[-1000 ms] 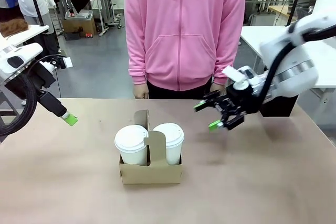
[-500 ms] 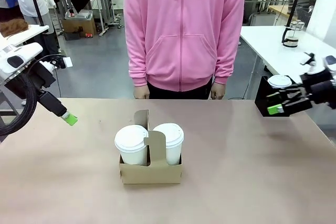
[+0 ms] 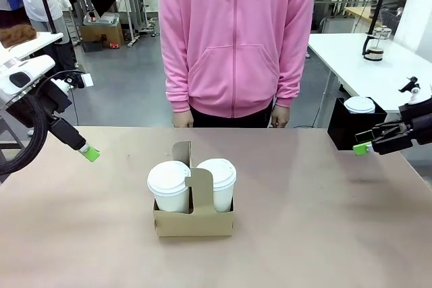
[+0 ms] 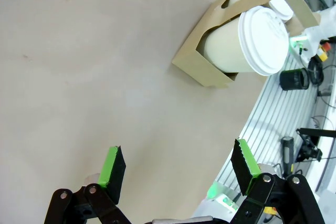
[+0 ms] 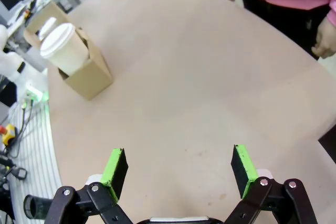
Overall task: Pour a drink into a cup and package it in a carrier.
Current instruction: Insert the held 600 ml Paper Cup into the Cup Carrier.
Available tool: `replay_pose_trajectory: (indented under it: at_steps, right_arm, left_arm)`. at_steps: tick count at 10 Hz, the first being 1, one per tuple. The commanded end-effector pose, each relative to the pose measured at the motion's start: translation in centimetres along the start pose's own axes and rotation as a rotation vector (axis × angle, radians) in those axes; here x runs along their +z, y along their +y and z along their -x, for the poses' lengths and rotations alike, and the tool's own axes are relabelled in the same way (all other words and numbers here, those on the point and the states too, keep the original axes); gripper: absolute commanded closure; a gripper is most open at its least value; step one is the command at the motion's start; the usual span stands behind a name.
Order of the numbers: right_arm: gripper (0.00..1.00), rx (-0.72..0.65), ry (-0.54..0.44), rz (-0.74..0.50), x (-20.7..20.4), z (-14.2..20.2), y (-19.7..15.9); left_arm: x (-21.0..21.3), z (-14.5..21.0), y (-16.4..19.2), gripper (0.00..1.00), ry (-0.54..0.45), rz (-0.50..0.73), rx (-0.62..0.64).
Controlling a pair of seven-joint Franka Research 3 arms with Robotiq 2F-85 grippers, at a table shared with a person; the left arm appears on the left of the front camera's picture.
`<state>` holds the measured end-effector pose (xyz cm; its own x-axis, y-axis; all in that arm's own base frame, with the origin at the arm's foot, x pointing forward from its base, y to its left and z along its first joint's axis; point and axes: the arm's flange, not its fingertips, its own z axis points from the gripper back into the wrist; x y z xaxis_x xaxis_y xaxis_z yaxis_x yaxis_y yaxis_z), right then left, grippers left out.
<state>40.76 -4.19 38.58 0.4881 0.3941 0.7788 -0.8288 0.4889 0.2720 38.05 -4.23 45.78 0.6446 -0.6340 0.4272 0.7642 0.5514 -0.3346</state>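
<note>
Packaging looks finished to us: two lidded cups [image 3: 169, 185] sit side by side in the carrier [image 3: 194, 220] at mid-table, in front of the person in pink [image 3: 236, 38]; since a second ago our right gripper [image 3: 372, 141] has drawn back from beside the carrier to the table's right edge, near the black box [image 3: 344, 126], jaws wide apart and holding nothing; our left gripper [image 4: 178, 169] hangs over bare table at the left, equally spread and empty; we judge nothing remains but parking.
</note>
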Motion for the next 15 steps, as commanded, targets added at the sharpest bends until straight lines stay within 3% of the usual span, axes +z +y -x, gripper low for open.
replay_pose_trajectory:
  at_steps: [1, 15]
  right_arm:
    - [0.00, 0.005, 0.001, 0.006, 0.15, -0.27, -0.31]
    - [0.00, 0.005, 0.001, 0.006, 0.15, -0.27, -0.31]
  left_arm:
    - [0.05, -0.16, -0.10, 0.00, -0.002, 0.004, 0.016]
    - [0.05, -0.16, -0.10, 0.00, -0.002, 0.004, 0.016]
